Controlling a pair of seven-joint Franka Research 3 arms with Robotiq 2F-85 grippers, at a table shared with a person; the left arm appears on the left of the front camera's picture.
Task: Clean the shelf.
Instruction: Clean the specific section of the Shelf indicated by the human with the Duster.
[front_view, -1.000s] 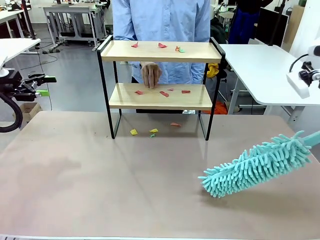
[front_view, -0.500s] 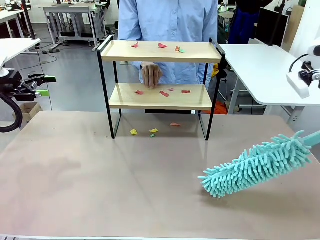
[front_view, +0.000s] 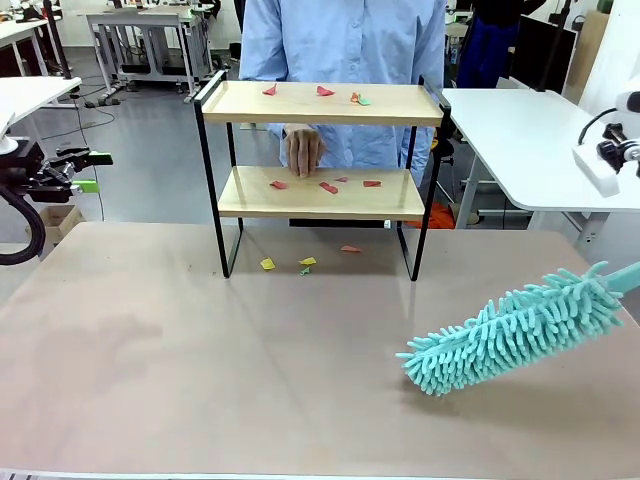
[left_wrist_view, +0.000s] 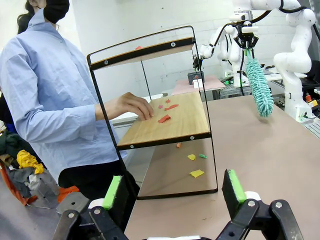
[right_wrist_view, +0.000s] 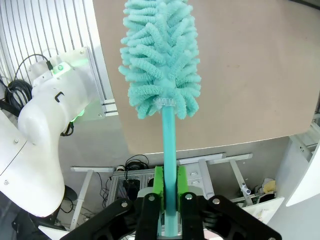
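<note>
The shelf stands upright at the far middle of the desk, its black legs on the desk top and a person in a light blue shirt just behind it. Small paper scraps in red, orange and green lie on its upper board, more red ones on its lower board, and a few yellow and green bits on the desk beneath it. The person's hand reaches in from behind between the two boards, fingers pointing down at the back of the lower board near the red scraps; in the left wrist view that hand lies over the board's far edge with the forearm level. The left pincer is held off the desk's left edge, level and pointing toward the shelf, its green pads wide apart and clasping nothing; its own camera looks between the pads at the shelf from the side. The right pincer is clamped on the teal handle of a fluffy teal duster, the handle running straight out between its fingers. In the front view the duster slants down from the right edge, its head low over the right part of the desk and well apart from the shelf; whether the tip touches the desk I cannot tell. From the left wrist the duster hangs below the far pincer.
</note>
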